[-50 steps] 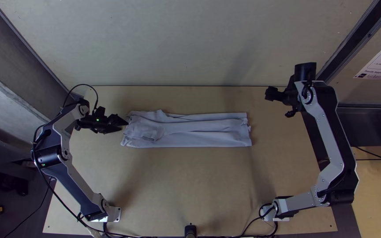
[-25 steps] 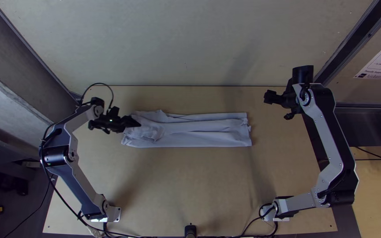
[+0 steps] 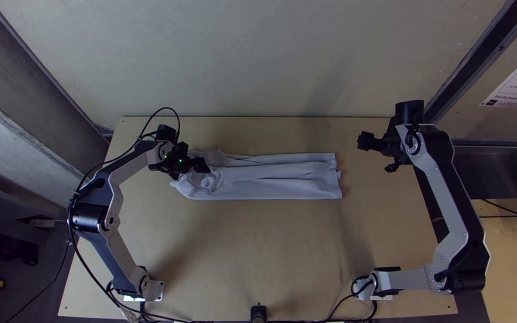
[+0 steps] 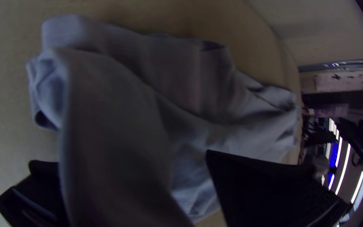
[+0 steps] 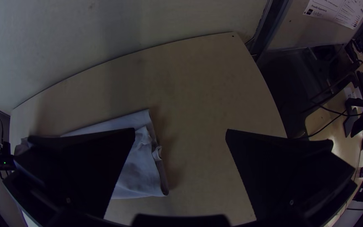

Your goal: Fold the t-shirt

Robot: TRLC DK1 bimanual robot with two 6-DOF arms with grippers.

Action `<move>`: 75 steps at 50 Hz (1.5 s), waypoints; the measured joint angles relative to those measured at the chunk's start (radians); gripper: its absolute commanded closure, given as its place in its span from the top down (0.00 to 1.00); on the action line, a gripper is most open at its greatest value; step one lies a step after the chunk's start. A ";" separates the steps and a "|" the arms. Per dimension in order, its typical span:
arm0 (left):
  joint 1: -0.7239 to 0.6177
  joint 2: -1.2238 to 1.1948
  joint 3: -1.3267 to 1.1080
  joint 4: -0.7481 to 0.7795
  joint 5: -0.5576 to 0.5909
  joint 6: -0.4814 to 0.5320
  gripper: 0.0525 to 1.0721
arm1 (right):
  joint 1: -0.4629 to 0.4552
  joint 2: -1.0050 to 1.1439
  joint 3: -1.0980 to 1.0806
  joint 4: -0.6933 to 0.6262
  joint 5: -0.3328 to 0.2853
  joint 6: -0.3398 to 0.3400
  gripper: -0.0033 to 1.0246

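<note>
Bunching could spoil the pale t-shirt, lying in a narrow strip on the desk, if the left gripper, fingers apart with a loose flap between them, drags that end unevenly; the right gripper waits open beyond the other.

The pale grey-blue t-shirt lies folded in a long, wrinkled strip.
</note>
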 measured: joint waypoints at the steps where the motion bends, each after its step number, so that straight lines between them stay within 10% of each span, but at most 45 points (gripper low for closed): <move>1: -0.003 -0.004 -0.006 0.007 -0.019 -0.012 0.03 | 0.002 -0.003 -0.005 0.001 0.000 0.000 0.96; 19: 0.015 -0.079 -0.037 -0.106 -0.178 -0.005 0.03 | 0.031 -0.073 -0.137 0.068 0.000 0.012 0.96; 52: 0.499 -0.076 0.303 -0.351 -0.478 0.458 0.03 | 0.035 -0.164 -0.305 0.173 0.000 0.030 0.96; 75: 0.338 -0.145 0.379 -0.501 -0.699 0.522 0.03 | 0.033 -0.202 -0.306 0.185 0.000 0.029 0.96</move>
